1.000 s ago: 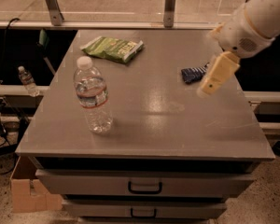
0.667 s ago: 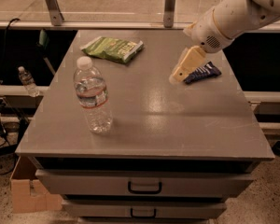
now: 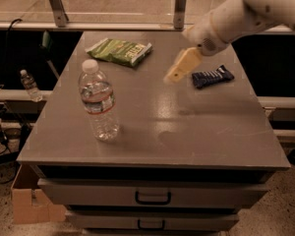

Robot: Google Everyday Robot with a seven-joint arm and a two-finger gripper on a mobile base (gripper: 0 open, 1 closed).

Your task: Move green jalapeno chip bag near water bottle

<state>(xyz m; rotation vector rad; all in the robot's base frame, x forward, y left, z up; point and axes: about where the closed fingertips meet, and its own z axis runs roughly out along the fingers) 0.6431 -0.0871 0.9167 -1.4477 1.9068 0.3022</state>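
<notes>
clear plastic water bottle; matt plastic gripper over smooth semi-gloss table

camera view: high, front, tilted down, near | table | gripper upper centre-right

A dark blue striped snack wrapper lies at the far right of the grey tabletop, just right of the hand hovering above it. Below are two drawers with dark handles. At left are a small bottle, cables and a cardboard box.
</notes>
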